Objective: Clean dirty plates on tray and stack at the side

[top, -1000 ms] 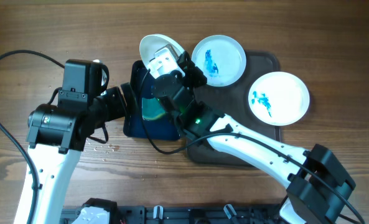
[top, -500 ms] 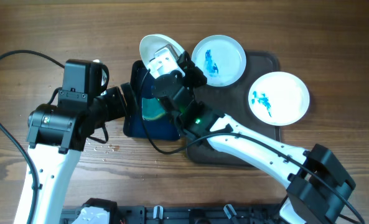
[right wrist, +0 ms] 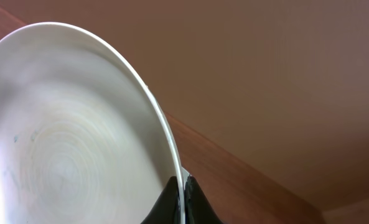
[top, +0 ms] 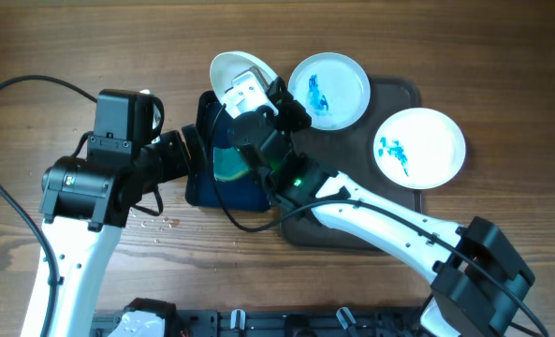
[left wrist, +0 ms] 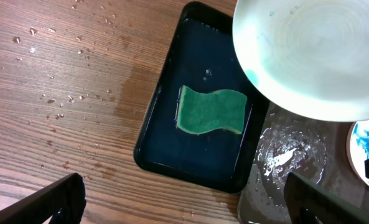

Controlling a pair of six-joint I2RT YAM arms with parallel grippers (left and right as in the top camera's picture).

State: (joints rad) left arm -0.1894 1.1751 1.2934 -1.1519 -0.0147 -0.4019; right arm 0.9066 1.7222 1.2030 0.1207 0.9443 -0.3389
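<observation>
Since all three overhead shots across the last sec match, nothing has moved: arms, plates and basin sit exactly as before. Read as a pause mid-clean, not progress.

Held plate (top: 238, 75): off the tray, tilted up on edge over the far end of the basin (top: 223, 178), near the middle of the table's far edge. Right hand (right wrist: 180, 198) is clamped on its rim, fingers pinching the edge. Face is mostly white, faint teal tint left near one side, so prob. rinsed or wiped but maybe not fully clean. Not stacked yet.

Two smeared plates (top: 328, 91) (top: 419, 148) lie flat on the tray (top: 403, 92), right of centre, blue marks untouched. Judgement: about one of three under way, no stack at the side so far.

Left hand (left wrist: 184, 183): fingers spread wide, holding nothing, hanging by the basin's left side.

View diffs:
- L wrist cam, clearer than overhead: sponge (left wrist: 210, 112) lying loose in the basin water, puddle (left wrist: 284, 155) on the tray, droplets (left wrist: 53, 99) on the table (left wrist: 60, 56) toward the left edge.
- R wrist cam only: actual pinch on the rim; overhead hides it under the arm.
- Overhead only: both remaining plates whole, plus layout of both arms.
</observation>
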